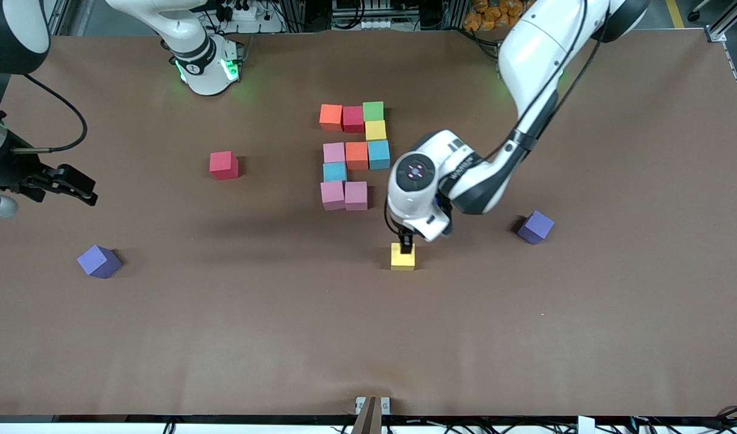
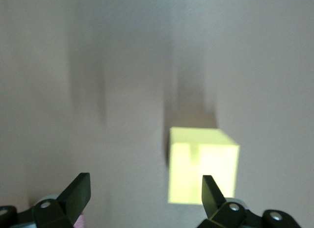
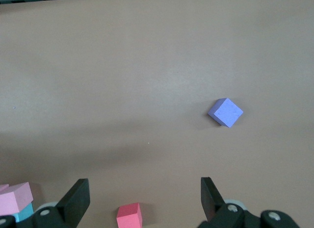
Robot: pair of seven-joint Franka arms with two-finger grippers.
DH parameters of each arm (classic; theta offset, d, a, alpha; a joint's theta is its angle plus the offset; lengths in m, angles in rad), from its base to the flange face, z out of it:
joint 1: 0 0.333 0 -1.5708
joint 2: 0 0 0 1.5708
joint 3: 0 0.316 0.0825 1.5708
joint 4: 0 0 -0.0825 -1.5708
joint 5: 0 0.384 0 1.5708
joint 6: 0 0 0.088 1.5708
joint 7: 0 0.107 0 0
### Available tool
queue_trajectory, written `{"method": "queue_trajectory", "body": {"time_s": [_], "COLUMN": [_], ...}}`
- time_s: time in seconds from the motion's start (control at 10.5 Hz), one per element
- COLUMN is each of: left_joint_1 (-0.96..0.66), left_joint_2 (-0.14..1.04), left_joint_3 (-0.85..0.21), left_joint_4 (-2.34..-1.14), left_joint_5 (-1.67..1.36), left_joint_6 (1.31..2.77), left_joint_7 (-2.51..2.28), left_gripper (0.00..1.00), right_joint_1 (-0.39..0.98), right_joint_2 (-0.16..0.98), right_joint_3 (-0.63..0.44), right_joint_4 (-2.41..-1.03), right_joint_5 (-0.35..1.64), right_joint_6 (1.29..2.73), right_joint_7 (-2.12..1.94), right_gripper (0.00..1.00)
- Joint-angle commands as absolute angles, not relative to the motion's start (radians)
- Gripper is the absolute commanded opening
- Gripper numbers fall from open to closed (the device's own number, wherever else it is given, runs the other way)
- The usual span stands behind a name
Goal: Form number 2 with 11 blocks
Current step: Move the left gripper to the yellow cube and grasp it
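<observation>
A: Starting nearest the camera, what sits on the counter (image 1: 368, 337)?

B: One yellow block (image 1: 403, 257) stands alone. The left tool (image 1: 406, 242) hangs right over it, its fingers (image 2: 211, 191) spread wide apart and clamped on nothing.

A: And the purple ones?

B: One purple cube (image 1: 99, 261) lies toward the right arm's end, about level with the yellow block. The other purple cube (image 1: 535, 226) lies toward the left arm's end, a little farther from the camera.

A: Where is the digit?

B: The unfinished number 2 (image 1: 355, 157) is farther off, near the counter's middle. Its nearest row has two pink blocks (image 1: 344, 195) touching, then a light blue block (image 1: 335, 172), then a row of pink, orange and light blue, then a second yellow block (image 1: 375, 130), then orange, dark pink and green at the farthest row.

A: Anything loose?

B: A red block (image 1: 224, 165) stands apart, toward the right arm's end.

A: The right tool (image 1: 73, 184)?

B: It is moving over the counter at its own end, fingers (image 3: 78, 196) wide apart, holding nothing.
</observation>
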State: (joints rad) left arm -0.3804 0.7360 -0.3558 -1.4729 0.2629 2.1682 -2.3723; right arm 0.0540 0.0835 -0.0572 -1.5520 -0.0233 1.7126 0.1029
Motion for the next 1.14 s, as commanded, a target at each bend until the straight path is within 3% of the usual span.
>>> {"method": "queue_trajectory", "body": {"time_s": [0.0,0.19,1.05], "left_joint_1": [-0.376,-0.377,-0.382], "left_joint_2": [0.761,0.779,0.824], "left_joint_3": [-0.344,-0.33,-0.33], "left_joint_4": [-1.447,-1.447,-1.448], "left_joint_5": [0.276,0.276,0.276], "left_joint_6": [2.224,2.291,2.295], "left_joint_7": [-2.344,-2.304,-2.237], "left_gripper": [1.0,1.0,1.0], "right_joint_1": [-0.03,-0.052,-0.054], "right_joint_2": [0.055,0.031,-0.002], "right_joint_3": [-0.023,-0.025,-0.021], "right_joint_4": [-1.534,-1.534,-1.514], "right_joint_5": [-0.009,-0.009,-0.011], "right_joint_6": [1.678,1.651,1.588], "right_joint_7": [0.101,0.095,0.068], "right_gripper": [1.0,1.0,1.0]}}
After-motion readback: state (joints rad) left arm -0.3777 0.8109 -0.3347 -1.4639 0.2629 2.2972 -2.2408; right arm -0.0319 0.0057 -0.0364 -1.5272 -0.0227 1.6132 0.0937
